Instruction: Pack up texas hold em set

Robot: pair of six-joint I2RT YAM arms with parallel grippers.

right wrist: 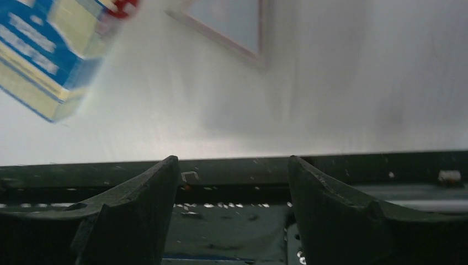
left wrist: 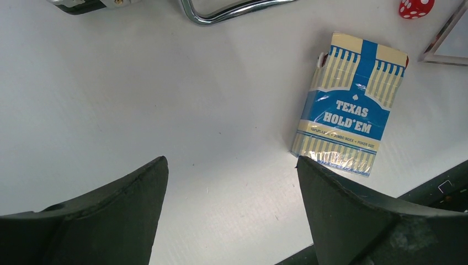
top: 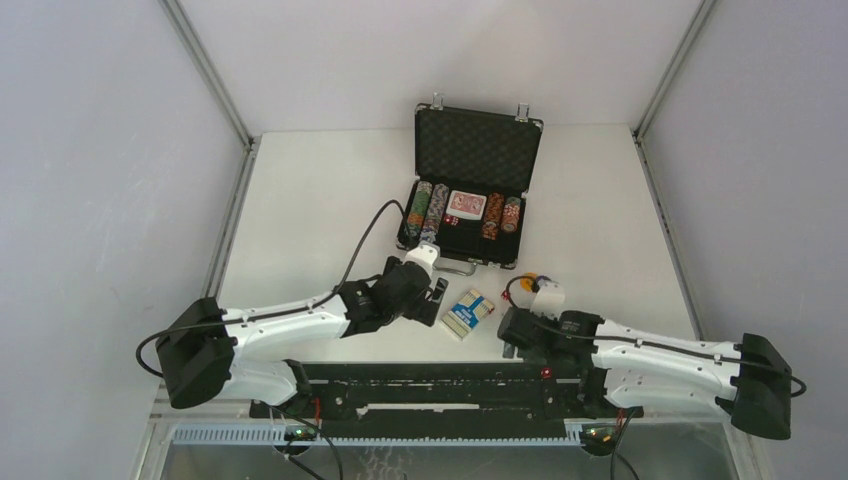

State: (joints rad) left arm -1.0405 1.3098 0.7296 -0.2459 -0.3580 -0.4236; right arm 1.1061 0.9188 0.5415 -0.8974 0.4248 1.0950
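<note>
Blue-and-cream cardboard card box [left wrist: 347,105] flat on the white surface [left wrist: 110,83], outside the open black foam-lined briefcase [top: 478,148], near its silver handle [left wrist: 232,11]. Hovers the left tool [left wrist: 232,163] beside the box, jaws wide, gripping nothing; right tool [right wrist: 233,165] likewise wide and empty. Risks nudging the box askew, or pinching bare surface, if lowered uncentred.

We look down on a white bench [top: 300,200] closed in by plain pale grey walls: a back wall [top: 430,50], a left wall [top: 100,150] and a right wall [top: 770,150], with slanting metal posts [top: 207,70] in the two far corners. Along the bench's near edge we see a black rail [top: 420,390] and, below it, a white slotted strip [top: 400,433]. The light is soft and even, and we find only faint shadows on the bench top.
</note>
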